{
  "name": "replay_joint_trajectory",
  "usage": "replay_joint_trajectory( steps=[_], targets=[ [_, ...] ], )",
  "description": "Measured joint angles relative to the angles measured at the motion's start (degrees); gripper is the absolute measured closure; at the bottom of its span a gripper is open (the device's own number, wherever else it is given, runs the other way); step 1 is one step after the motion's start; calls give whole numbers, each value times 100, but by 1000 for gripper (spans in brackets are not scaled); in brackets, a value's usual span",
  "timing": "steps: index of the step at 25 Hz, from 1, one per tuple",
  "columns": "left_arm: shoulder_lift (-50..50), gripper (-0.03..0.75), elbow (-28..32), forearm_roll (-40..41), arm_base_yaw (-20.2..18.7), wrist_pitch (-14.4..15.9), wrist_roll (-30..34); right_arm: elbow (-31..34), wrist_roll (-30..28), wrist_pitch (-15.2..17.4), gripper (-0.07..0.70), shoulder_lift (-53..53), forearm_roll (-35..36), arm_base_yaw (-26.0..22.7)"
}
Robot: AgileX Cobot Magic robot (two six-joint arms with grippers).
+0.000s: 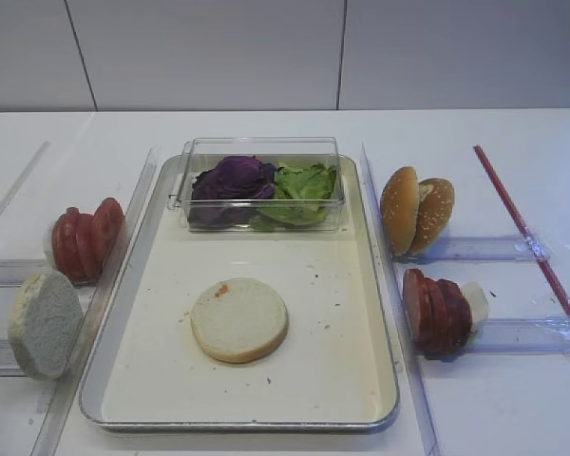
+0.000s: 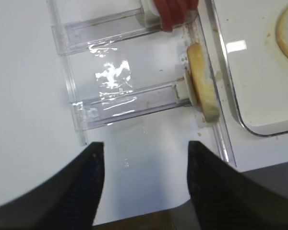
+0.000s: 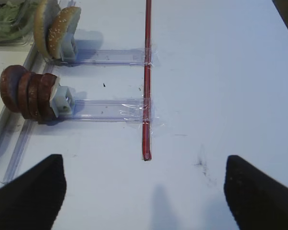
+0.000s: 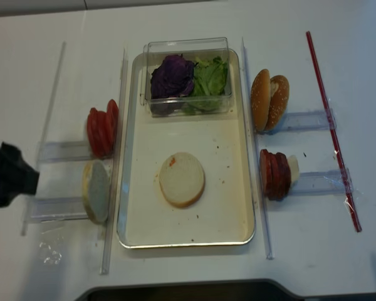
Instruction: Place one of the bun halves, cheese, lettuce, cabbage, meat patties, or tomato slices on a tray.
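Observation:
A pale bun half (image 1: pixel 238 319) (image 4: pixel 182 179) lies flat in the middle of the cream tray (image 1: pixel 237 425). At the tray's far end, a clear box (image 1: pixel 259 144) holds purple cabbage (image 1: pixel 231 180) and green lettuce (image 1: pixel 304 190). Tomato slices (image 1: pixel 85 237) stand on edge left of the tray, meat patties (image 1: pixel 435 310) (image 3: pixel 26 93) on edge to its right. No cheese shows. My left gripper (image 2: pixel 144 148) hovers open and empty over the table's near left, short of the clear holders. Right of the red strip's near end, my right gripper (image 3: pixel 144 163) is wide open over bare table.
A greyish-faced bun half (image 1: pixel 44 323) (image 2: pixel 201 88) leans in a clear rail holder by the tray's left rim. Sesame bun halves (image 1: pixel 416 209) stand in a holder at the right. A red strip (image 1: pixel 522 228) is taped across the right holders. The table's front edge is near the left gripper.

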Motion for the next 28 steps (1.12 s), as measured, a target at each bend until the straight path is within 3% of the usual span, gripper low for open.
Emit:
replay_joint_trajectory(
  steps=[10, 28],
  targets=[
    [-2013, 319, 555, 151, 0, 77, -262, 0, 0, 0, -57, 0, 0, 0],
    [-4448, 319, 1825, 137, 0, 80, -262, 0, 0, 0, -57, 0, 0, 0]
  ],
)
